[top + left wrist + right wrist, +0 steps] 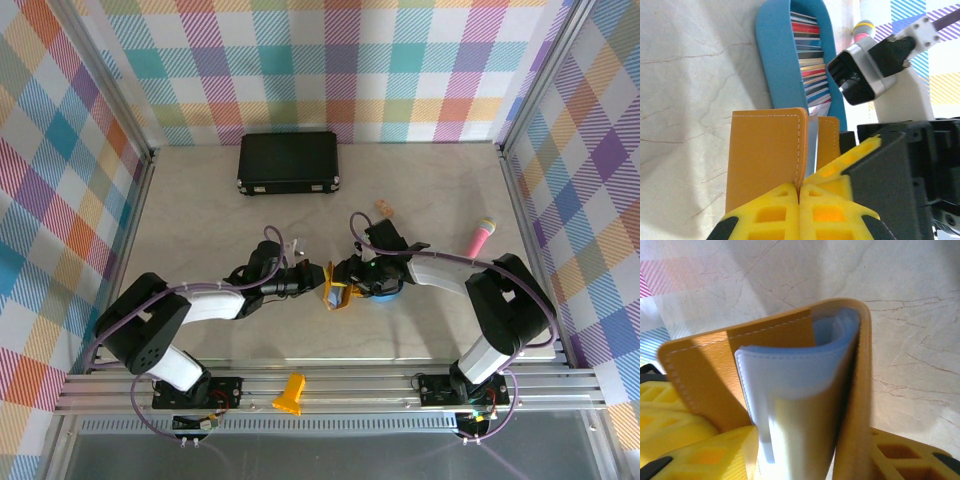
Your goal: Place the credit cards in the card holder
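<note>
Wallet [765, 155] base behind left fingers [772, 212], cards [807, 55] half-hidden

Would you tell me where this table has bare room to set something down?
Bare table lies left of the black case, toward the left wall, and right of it, behind the pink microphone. It is crowded at the centre, where the left claw and right claw meet at the wallet beside the blue tray.

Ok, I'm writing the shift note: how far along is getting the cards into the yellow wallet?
Done: nothing filed; the light blue inner pockets show no card. In hand: the left gripper pinches the mustard-yellow folding wallet. Left: the mixed-colour plastic cards sit stacked in the blue oval tray.
</note>
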